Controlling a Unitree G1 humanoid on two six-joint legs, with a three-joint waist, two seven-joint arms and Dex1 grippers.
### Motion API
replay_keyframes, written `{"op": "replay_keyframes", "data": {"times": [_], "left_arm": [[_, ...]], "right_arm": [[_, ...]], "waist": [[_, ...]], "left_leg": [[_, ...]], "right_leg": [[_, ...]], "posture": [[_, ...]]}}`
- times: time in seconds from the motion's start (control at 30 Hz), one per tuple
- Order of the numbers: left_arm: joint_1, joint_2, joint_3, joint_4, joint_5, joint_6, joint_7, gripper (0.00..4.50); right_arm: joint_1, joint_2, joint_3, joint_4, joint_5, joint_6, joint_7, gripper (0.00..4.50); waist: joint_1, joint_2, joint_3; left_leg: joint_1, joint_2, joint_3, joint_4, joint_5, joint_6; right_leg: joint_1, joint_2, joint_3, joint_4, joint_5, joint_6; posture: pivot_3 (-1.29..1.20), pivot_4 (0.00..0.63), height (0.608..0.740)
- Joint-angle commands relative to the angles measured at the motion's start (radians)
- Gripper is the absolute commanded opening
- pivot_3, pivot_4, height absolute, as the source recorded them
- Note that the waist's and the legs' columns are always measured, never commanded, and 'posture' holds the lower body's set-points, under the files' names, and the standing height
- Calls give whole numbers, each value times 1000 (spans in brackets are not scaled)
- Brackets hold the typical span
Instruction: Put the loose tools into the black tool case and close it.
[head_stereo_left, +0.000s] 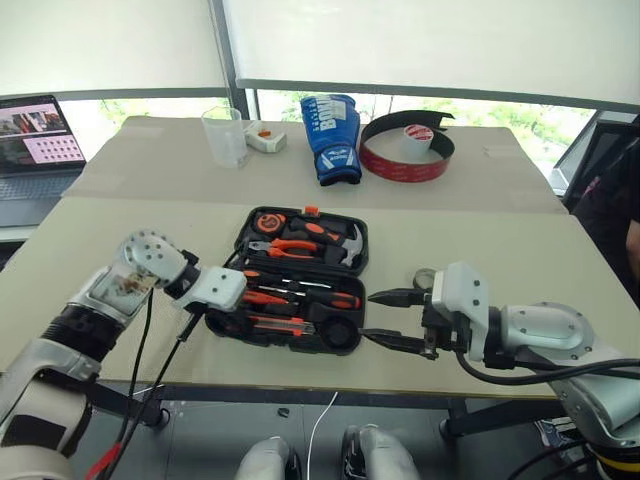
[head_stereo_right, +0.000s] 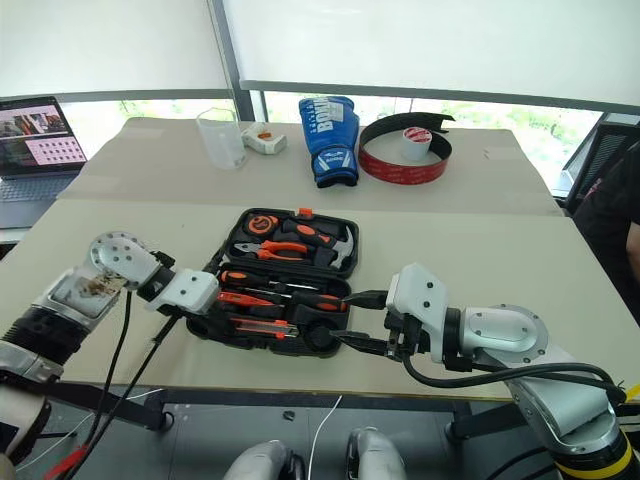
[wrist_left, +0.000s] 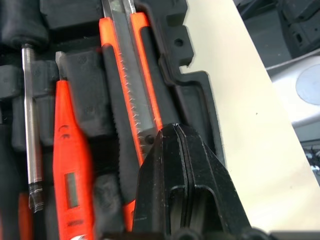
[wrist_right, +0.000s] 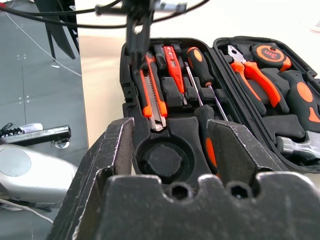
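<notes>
L hand (wrist_left: 175, 131) is pinched shut on nothing, tips at the near-left part of the open black tool case (head_stereo_left: 352, 262) mid-bench (head_stereo_left: 130, 210), right over the orange-and-black utility knife (wrist_left: 131, 85) lying in its recess. Thin all-orange voltage tester (wrist_left: 70, 165) sits just beside the knife. R hand (head_stereo_left: 395, 320), fingers wide apart and empty, hangs just off the case's near-right corner.

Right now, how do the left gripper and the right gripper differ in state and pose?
The left gripper is shut, its fingers pressed together; the right gripper is open, its fingers spread wide. The left gripper points down into the black tool case, at the utility knife; the right gripper waits beside the case, pointing almost level toward it. Neither holds anything.
</notes>
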Motion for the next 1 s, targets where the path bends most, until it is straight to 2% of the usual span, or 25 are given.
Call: {"op": "replay_keyframes", "data": {"times": [0.03, 0.1, 0.23, 0.33, 0.47, 0.57, 0.67, 0.7, 1.0], "left_arm": [[46, -10, -18, 43, 72, -35, -10, 42], [50, -22, 1, 54, 70, -41, -7, 42], [33, -41, 110, -17, -83, 197, -10, 42], [18, -14, 214, -75, -213, 382, -10, 771], [10, -11, 360, -174, -370, 608, 56, 2243], [3, -28, 432, -274, -469, 753, 123, 3159], [18, -75, 453, -375, -511, 813, 203, 4296], [24, -91, 450, -409, -516, 824, 224, 4493], [63, -139, 416, -511, -487, 818, 293, 4500]], "right_arm": [[-12, -7, -26, -29, 1, -13, -7, 3301], [-9, -7, -25, -28, -3, -14, -8, 3301], [6, -18, -47, -24, -9, -6, -17, 3301], [35, -54, -106, 0, -2, 13, -11, 3301], [61, -115, -159, 76, -10, 29, 19, 3301], [32, -142, -140, 184, -48, 16, 30, 3301], [-23, -153, -81, 303, -120, -26, 48, 3301], [-56, -149, -55, 351, -145, -34, 55, 3301], [-253, -101, 124, 678, -346, -136, 107, 3301]], "waist": [[0, 0, -1], [0, 1, -1], [1, 1, -2], [3, -1, 0], [1, -1, 0], [0, -1, 0], [0, -1, 0], [0, -1, 0], [-3, -2, 0]], "left_leg": [[0, 0, 0, 0, 0, 0], [0, 0, 0, 0, 0, 0], [1, 0, 0, 0, 0, 0], [-2, 0, 0, 0, 0, 1], [-5, 0, -1, 2, -1, 1], [-5, 0, -1, 2, -1, 2], [-4, 0, -1, 2, -1, 2], [-3, 0, -1, 2, -1, 2], [0, 0, 1, -2, 1, -2]], "right_leg": [[0, 0, 0, 0, 0, 0], [0, 0, 0, 0, 0, 0], [1, 0, 0, 0, 0, 0], [-1, 0, -1, 0, 0, 0], [-2, 0, -1, -1, 0, 0], [-2, 0, -1, -1, 0, 1], [0, 0, -1, -2, 1, 2], [0, 0, 0, -2, 1, 2], [0, 1, 1, -1, 0, 1]], "posture": [[0, 150, 727], [0, 150, 727], [0, 150, 727], [0, 150, 727], [0, 150, 727], [0, 150, 727], [0, 150, 727], [0, 150, 727], [0, 150, 727]]}}
